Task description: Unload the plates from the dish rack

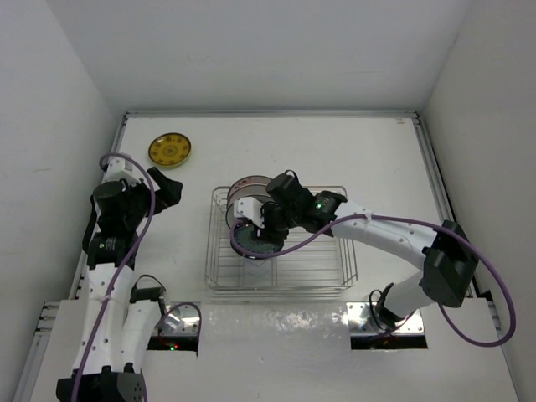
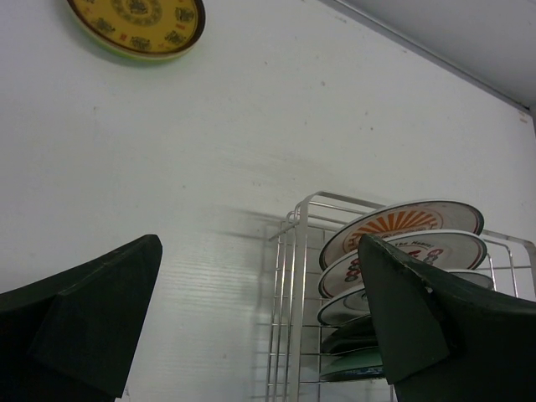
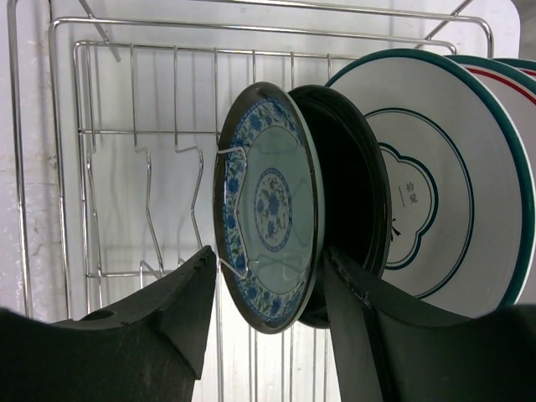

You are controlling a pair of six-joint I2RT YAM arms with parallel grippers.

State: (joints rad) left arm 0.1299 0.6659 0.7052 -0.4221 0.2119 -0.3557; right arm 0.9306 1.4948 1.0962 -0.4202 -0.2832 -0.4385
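Heads up on the right fingers (image 3: 167, 318): they're spread fairly wide, straddling the bottom of the blue plate (image 3: 272, 201), not clamped on it yet. That plate stands on edge in the rack (image 3: 251, 29), with the black plate (image 3: 347, 184) pressed right up behind it and a white plate (image 3: 427, 176) just past that. The far finger looks wedged in right by the black plate's rim, so if you close now you might pinch both plates, or knock the black one into the white ones. There's also a slot wire crossing the blue plate's face, so I'd bet a tilted pull snags on it and drags the whole rack. Glossy rim plus an edge-only grip could mean a slip too.

The left fingers (image 2: 92, 310) hang wide apart and empty over the surface (image 1: 335, 151), left of the rack. A yellow plate (image 1: 170, 150) lies flat at the far left, well clear of everything.
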